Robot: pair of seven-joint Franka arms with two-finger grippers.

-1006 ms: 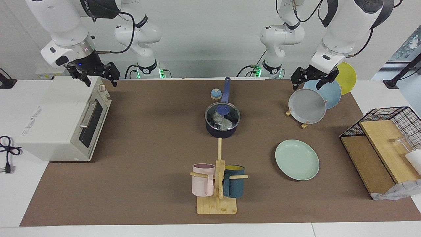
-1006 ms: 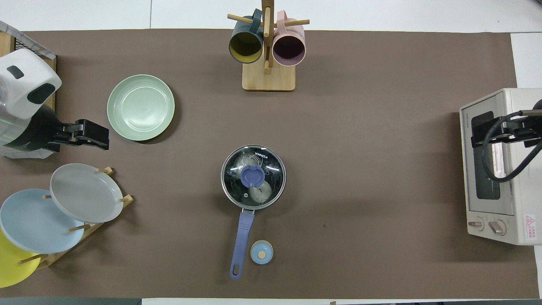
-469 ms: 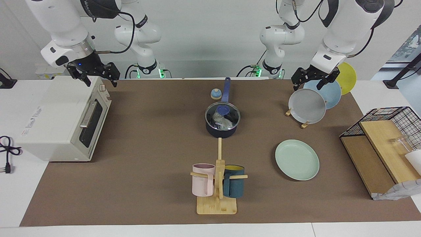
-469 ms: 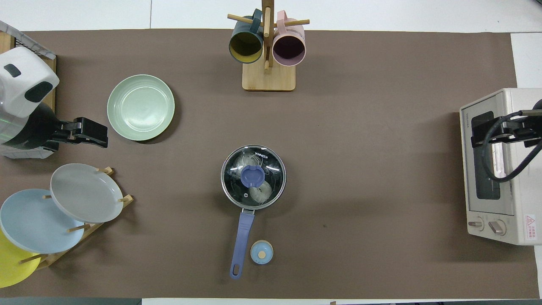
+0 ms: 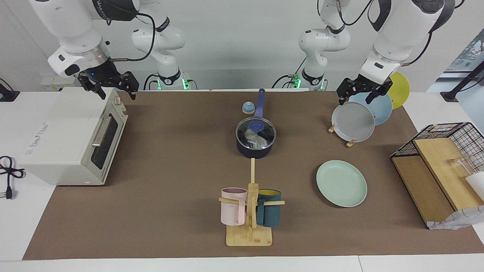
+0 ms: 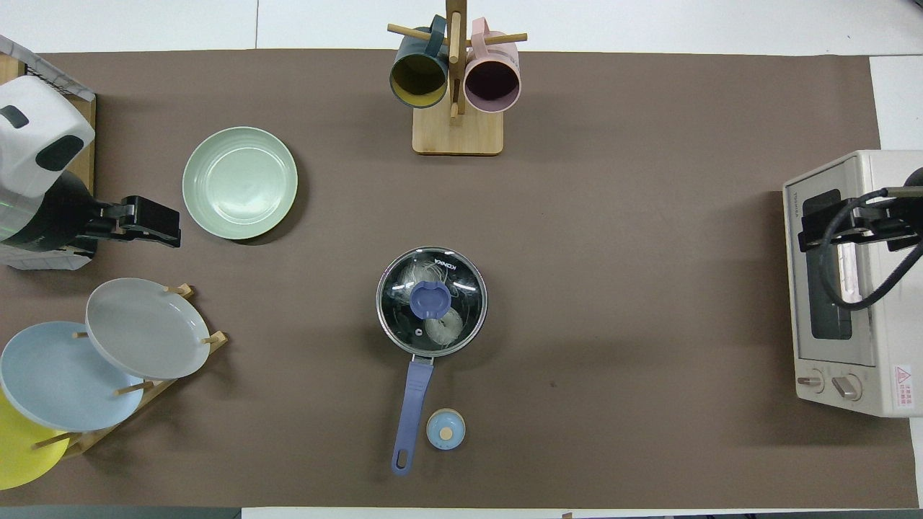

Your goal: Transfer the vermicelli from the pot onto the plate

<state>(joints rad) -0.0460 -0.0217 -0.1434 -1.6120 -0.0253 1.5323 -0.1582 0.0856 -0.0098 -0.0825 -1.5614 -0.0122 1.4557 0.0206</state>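
You have the pot (image 5: 254,146) at mid-table, its long blue handle (image 5: 259,102) pointing toward the robots and a small blue timer (image 5: 248,108) just beside that handle. A glass lid (image 6: 431,300) with a blue knob sits on the pot. Through the lid you can see the vermicelli (image 6: 441,328), two whitish nests lying inside the pot.

The left gripper (image 5: 360,94) hangs in the air beside the plate rack (image 5: 349,142), between the rack and the green plate. Its fingers stand spread with nothing between them.

The right gripper (image 5: 112,90) hangs over the top of the toaster oven (image 5: 72,139) at the right arm's end of the table. Its fingers are likewise spread and hold nothing.

Farther from the robots than the pot, toward the left arm's end, you find the plate (image 5: 341,183) lying flat and bare. The mug tree (image 5: 250,211) stands farthest out, carrying a pink mug (image 5: 233,206) and a dark blue mug (image 5: 269,212).
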